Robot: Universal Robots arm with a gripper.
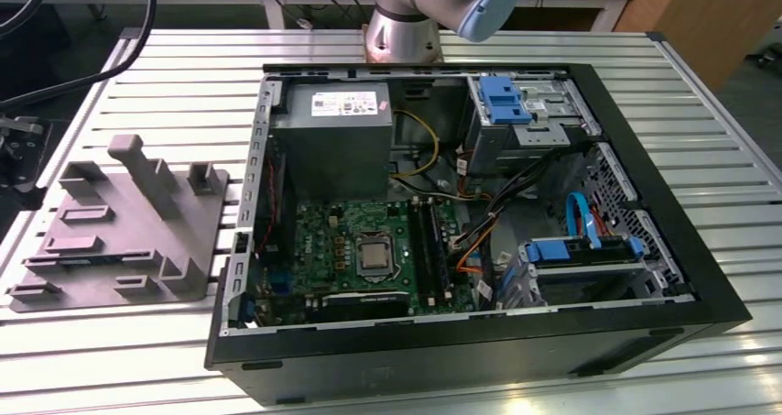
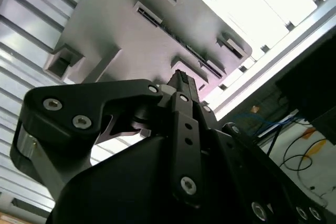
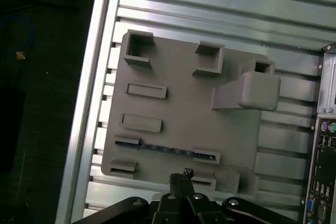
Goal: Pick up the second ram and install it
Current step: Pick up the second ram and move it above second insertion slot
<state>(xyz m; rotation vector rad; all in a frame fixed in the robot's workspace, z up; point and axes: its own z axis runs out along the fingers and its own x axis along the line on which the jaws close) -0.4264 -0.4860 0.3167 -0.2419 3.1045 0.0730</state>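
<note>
The second ram (image 3: 163, 148) is a thin dark stick lying edge-up in a long slot of the grey plastic fixture (image 3: 184, 103). The same ram (image 2: 173, 32) crosses the fixture in the second wrist view. My gripper (image 3: 181, 173) hangs above the fixture, close to the ram and slightly off to one side of it. Its fingers are shut together with nothing between them. The fingertips (image 2: 180, 77) point down at the fixture. In the exterior view the fixture (image 1: 116, 227) sits at the left, beside the open computer case (image 1: 489, 342) with its motherboard (image 1: 354, 241) and black slots (image 1: 428, 236).
The fixture carries one tall upright post (image 1: 153, 172) and several small blocks. The case wall (image 1: 251, 204) stands just beside the fixture. Cables (image 1: 489, 204), a power supply (image 1: 332, 140) and blue drive bays (image 1: 584, 250) crowd the case interior. The ribbed metal table (image 1: 135, 360) lies underneath.
</note>
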